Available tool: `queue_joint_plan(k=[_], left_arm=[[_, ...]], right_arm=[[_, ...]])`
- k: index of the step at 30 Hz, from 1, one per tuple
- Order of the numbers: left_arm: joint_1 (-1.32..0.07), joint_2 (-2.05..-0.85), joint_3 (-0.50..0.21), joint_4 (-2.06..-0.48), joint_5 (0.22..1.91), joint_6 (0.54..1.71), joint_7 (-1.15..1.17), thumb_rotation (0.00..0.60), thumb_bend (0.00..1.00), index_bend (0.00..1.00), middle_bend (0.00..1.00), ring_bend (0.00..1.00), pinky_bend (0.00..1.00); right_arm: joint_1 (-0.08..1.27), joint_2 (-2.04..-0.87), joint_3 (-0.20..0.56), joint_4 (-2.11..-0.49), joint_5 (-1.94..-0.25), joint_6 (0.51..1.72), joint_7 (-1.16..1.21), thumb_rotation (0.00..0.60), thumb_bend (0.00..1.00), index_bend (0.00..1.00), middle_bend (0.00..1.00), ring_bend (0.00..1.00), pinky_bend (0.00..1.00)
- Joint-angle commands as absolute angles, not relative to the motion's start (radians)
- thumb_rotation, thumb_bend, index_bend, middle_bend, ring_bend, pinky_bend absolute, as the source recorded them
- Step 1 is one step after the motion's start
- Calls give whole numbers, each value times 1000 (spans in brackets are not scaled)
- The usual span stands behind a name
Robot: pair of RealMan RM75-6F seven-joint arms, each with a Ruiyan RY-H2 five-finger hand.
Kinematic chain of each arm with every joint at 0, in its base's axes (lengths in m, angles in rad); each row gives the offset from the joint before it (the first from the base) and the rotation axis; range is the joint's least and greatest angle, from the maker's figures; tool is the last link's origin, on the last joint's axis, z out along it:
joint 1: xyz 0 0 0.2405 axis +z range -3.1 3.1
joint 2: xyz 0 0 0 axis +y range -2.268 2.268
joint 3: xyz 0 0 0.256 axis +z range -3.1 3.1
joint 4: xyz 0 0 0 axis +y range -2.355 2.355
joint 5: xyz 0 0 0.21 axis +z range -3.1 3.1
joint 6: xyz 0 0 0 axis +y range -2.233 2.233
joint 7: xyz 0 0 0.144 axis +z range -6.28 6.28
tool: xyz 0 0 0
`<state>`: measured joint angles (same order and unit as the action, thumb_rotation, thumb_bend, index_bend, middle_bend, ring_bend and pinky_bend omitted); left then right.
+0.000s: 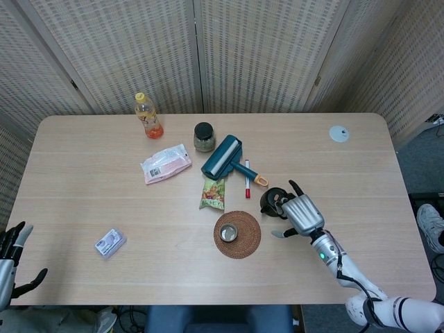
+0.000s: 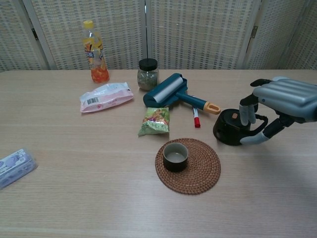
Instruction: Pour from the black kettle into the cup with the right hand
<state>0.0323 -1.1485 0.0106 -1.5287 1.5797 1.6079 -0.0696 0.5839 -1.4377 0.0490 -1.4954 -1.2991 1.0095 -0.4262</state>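
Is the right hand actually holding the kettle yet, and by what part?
Not clearly. The right hand has its fingers by the black kettle handle, kettle on the table; a firm grip cannot be told.

Head view looks down; chest view low, both sharing the table (image 1: pixel 83 180).

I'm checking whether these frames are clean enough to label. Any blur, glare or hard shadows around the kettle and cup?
Head view: even, soft light, no glare; the black kettle is small and partly hidden by the right robot hand. Chest view: sharp; the cup and its woven mat cast only faint shadows, with a soft shadow on the table under the hand.
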Motion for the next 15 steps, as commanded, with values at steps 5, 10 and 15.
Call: queue_joint_plan(k=[5,10,15], left_arm=[[31,-1152,11,-1524,1581,1606,-73,600,245,0,0,11,0],[32,-1152,9,-1521,1577,1606,-76,600,244,0,0,11,0],[33,-1155,10,-1517,1577,1606,-79,600,244,0,0,11,0]], right_arm=[[592,-1450,58,-1476,-1276,1000,-462,288,0,486,492,346,0],[593,-1456,56,-1461,-1257,991,-485,288,0,486,492,346,0],[595,-1463,54,-1451,-1247,984,-499,286,0,487,493,346,0]])
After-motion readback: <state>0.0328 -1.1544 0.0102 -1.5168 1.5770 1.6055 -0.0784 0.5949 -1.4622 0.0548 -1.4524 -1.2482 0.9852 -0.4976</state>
